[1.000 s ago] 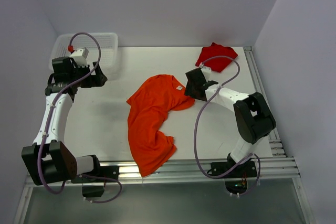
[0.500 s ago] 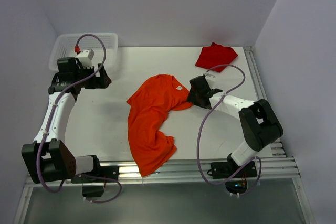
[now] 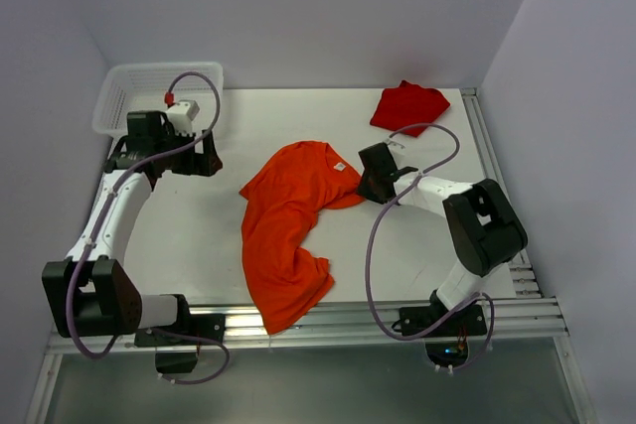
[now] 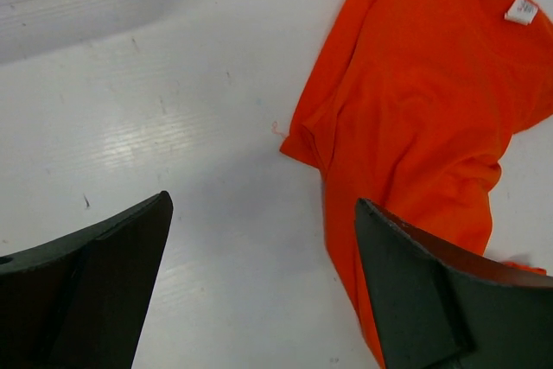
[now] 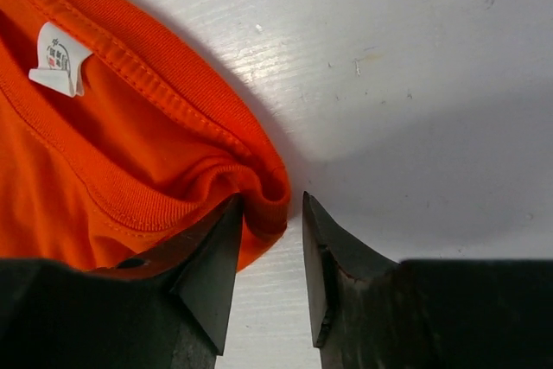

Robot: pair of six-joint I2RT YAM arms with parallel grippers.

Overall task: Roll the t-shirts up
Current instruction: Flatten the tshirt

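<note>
A bright orange t-shirt (image 3: 288, 225) lies crumpled in the middle of the table, its white neck label (image 3: 340, 167) at the upper right. A darker red t-shirt (image 3: 407, 106) is bunched at the far right corner. My right gripper (image 3: 366, 181) is down at the orange collar. In the right wrist view its jaws (image 5: 271, 198) stand narrow around a fold of the collar (image 5: 263, 183); the cloth touches the left finger, with a gap to the right one. My left gripper (image 3: 204, 156) hovers left of the shirt, wide open (image 4: 263, 200) over bare table, with the orange t-shirt (image 4: 423, 110) to its right.
A white mesh basket (image 3: 149, 76) stands at the far left corner, behind the left arm. Metal rails run along the table's right edge (image 3: 497, 196) and near edge (image 3: 348, 317). Grey walls close in on three sides.
My right gripper has come down to the orange collar and its jaws have narrowed around a fold. The left arm has swung right, toward the shirt, still open.
</note>
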